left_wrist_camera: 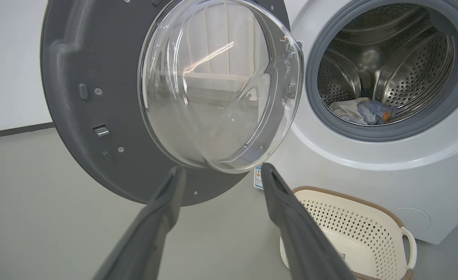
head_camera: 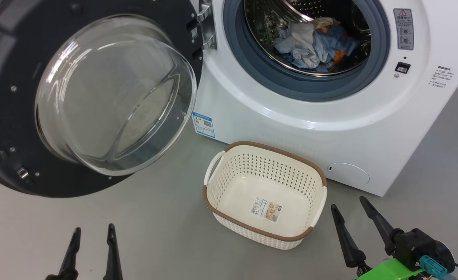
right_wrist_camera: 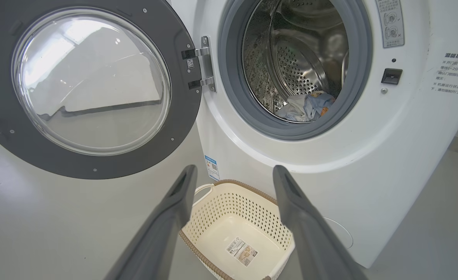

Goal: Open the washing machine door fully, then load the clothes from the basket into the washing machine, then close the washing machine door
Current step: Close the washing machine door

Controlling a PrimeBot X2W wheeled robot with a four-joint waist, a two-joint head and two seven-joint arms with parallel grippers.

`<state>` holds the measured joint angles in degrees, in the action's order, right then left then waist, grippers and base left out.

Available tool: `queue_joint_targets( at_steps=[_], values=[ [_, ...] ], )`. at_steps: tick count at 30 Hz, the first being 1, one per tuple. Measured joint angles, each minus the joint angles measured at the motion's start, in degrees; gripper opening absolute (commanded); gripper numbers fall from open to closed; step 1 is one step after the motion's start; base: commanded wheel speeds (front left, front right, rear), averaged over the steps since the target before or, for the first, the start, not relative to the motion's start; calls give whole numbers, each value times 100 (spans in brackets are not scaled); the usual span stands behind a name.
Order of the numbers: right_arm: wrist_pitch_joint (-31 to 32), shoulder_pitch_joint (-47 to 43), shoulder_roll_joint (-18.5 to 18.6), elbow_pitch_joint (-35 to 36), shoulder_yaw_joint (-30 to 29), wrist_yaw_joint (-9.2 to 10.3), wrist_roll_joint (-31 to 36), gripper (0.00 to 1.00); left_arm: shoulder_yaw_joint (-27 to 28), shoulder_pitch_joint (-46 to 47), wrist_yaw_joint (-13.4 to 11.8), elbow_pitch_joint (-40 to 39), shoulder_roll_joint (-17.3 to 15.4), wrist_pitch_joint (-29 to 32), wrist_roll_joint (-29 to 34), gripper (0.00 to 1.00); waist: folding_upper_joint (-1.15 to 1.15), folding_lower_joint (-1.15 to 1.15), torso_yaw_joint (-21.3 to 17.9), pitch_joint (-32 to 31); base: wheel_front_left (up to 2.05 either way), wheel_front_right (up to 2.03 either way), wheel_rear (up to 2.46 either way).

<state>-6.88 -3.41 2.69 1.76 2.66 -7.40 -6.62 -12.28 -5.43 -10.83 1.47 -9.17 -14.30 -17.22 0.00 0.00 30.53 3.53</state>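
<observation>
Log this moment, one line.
round black-rimmed glass door open; blue-and-cream clothes in drum; cream perforated plastic basket empty; left end effector open; right end effector open

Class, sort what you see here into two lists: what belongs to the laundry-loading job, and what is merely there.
Belongs to the job:
washing machine door, open
clothes, in the drum
basket, empty
washing machine

Merely there:
blue label
grey warning sticker
round flap
floor

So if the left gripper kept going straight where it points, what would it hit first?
Most likely the washing machine door: the open left gripper points at the lower edge of its glass bowl, though depth is unclear.
</observation>
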Motion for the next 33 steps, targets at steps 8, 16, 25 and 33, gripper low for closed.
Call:
queue_joint_targets(
  at_steps=[8,16,25,33],
  values=[
    [8,0,0,-3,10,0,0,100,44,0,59,25,29,0,42,0,0,0,-13,-14,0,0,0],
    [27,-3,0,-7,11,0,0,100,104,0,203,59,75,0,43,0,0,0,-5,-48,0,0,0],
    [76,-3,0,19,15,0,59,100,401,0,901,-218,482,-1,-946,0,0,0,8,-17,0,0,0],
    [126,-3,1,68,19,0,60,100,706,5,1729,-866,647,127,-5798,0,0,0,12,0,0,0,0]
  ],
)
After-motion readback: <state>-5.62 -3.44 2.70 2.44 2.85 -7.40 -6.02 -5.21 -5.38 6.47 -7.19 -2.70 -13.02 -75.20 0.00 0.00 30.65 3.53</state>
